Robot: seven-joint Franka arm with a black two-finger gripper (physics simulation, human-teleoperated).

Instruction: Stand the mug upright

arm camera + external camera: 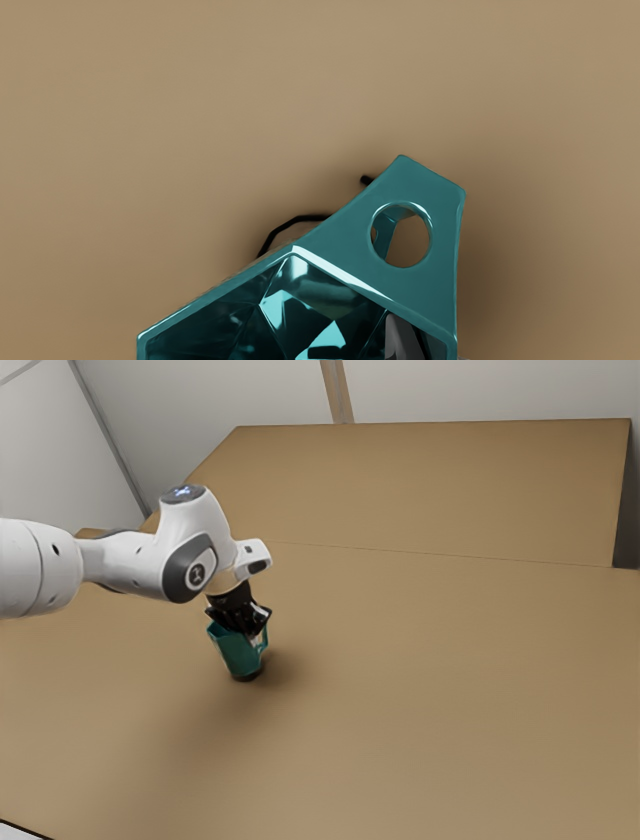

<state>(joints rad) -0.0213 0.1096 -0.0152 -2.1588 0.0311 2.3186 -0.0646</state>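
The black gripper [245, 622] points down at the top of the teal mug [238, 651] in the exterior view. The mug leans slightly, its open rim up and its dark base down at the tabletop; whether the base touches the table I cannot tell. In the wrist view, the mug [415, 180] shows its faceted inside and a handle with a round hole. One finger [400, 342] reaches inside the rim and a sliver of the other shows just outside the same wall, so the gripper [442, 350] is shut on that wall.
The brown tabletop [430, 690] extends around the mug and far toward the exterior view's right. A thin seam crosses it behind the arm. Pale walls stand beyond the far edge.
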